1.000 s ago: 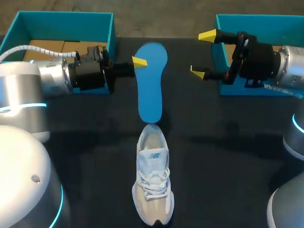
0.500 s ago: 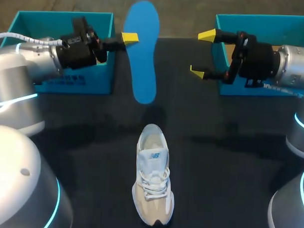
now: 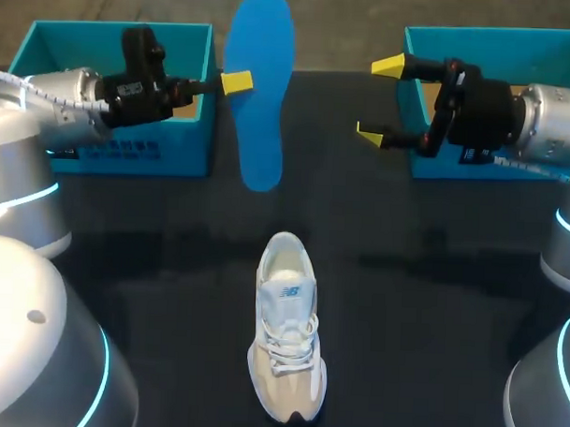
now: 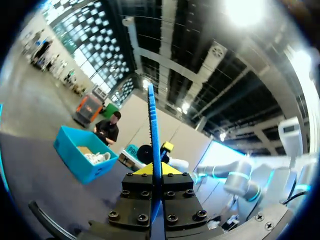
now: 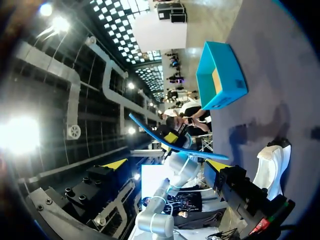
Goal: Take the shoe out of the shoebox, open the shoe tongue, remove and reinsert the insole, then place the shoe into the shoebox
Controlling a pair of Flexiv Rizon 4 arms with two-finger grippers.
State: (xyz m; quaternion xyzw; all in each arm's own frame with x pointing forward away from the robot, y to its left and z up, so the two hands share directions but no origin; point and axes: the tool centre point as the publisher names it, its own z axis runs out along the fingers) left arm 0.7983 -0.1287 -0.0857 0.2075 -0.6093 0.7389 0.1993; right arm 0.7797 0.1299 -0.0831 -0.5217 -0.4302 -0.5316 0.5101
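Insole point(image 3: 256, 91) is being held aloft beyond the heel of the shoe point(image 3: 286, 331), clamped in the left jaws. The right jaws are being held apart, empty. Removal is being judged done; reinsertion and boxing are being awaited.

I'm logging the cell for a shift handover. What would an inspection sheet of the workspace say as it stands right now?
Surface: black table, bare around the shoe.
Job's things: white shoe upright at the middle; blue insole held in the air beyond it; left shoebox and right shoebox, both teal, at the far corners.
Clutter: nothing seen.
Grippers: left gripper shut on the insole's edge; right gripper with fingers open, empty, beside the right shoebox.
Cables: white ribbed hose along the left arm.
Surroundings: grey floor beyond the table, a large hall with people in it.
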